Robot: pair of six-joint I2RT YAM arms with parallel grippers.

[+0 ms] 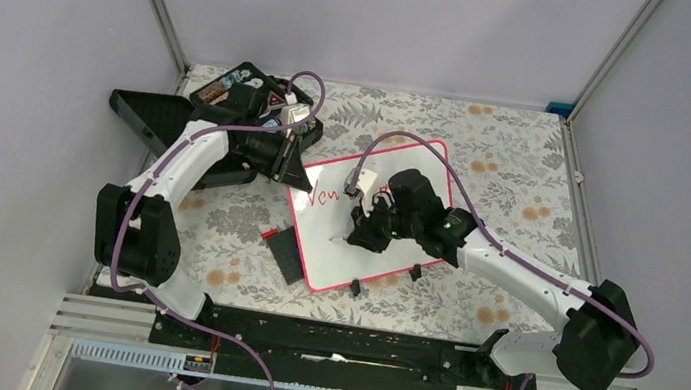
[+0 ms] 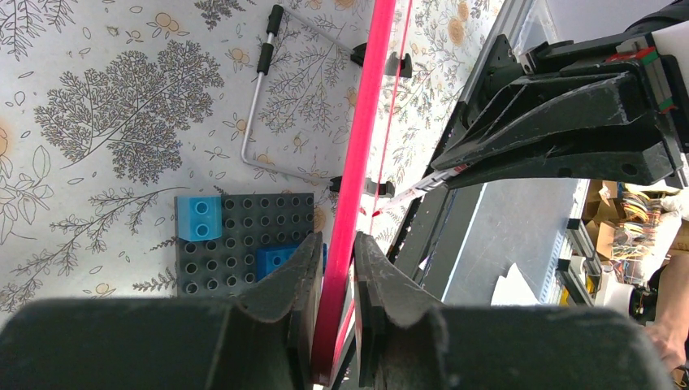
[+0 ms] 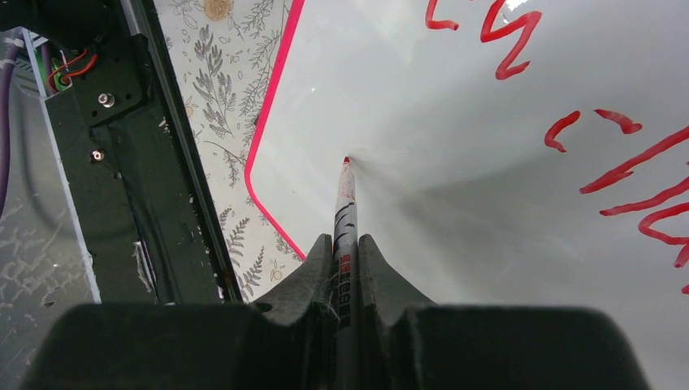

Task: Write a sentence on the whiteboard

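Partway: red words (image 1: pixel 326 194) on the whiteboard (image 1: pixel 333 246), held tilted above the worktop (image 1: pixel 507 166); much left blank. The right gripper (image 3: pixel 344 244) is clamped on a marker (image 3: pixel 344 195), tip at bare board; the left gripper (image 2: pixel 337 241) pinches the frame (image 2: pixel 361 146).

On the black base rail (image 1: pixel 332 340), the left arm (image 1: pixel 187 156) and right arm (image 1: pixel 525 271) share white shells, black joints, purple cables (image 1: pixel 301 78) — a green light (image 1: pixel 446 224) marks the right.

Both arms bent inward: left gripper (image 1: pixel 295 170), upper centre-left, clamped the whiteboard (image 1: pixel 338 260) edge; right gripper (image 1: pixel 357 237), centre frame, pinched a marker (image 3: pixel 344 203).
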